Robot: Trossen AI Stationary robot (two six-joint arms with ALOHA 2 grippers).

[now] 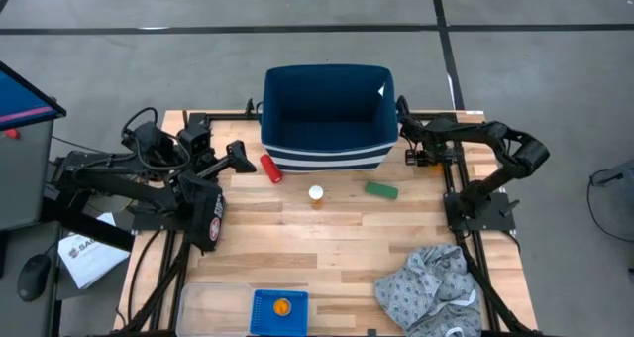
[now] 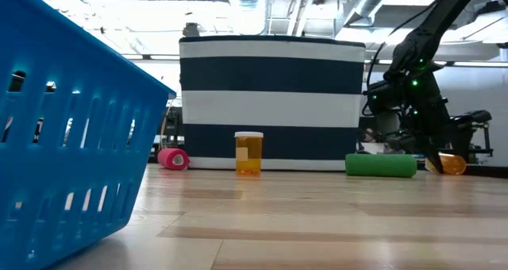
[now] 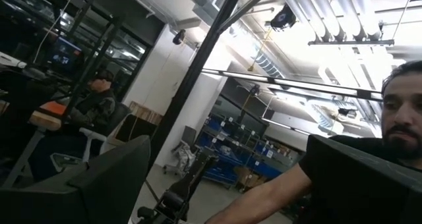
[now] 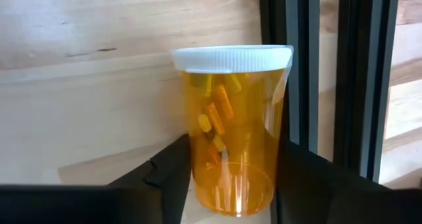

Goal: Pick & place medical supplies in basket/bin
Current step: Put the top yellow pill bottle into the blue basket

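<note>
Tabletop (image 1: 337,233) carries a striped tub (image 1: 325,119) at upper centre. Blue basket (image 1: 278,311) sits bottom centre. Right pincer (image 1: 412,156), centre right, is clamped on a capped pill bottle (image 4: 231,128). Left pincer (image 1: 242,157): open and empty.

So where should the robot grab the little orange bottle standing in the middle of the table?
Around its orange body, just under the white cap, coming straight down from above. The pill bottle stands upright and alone on the table, so fingers fit on either side of its round wall.
</note>
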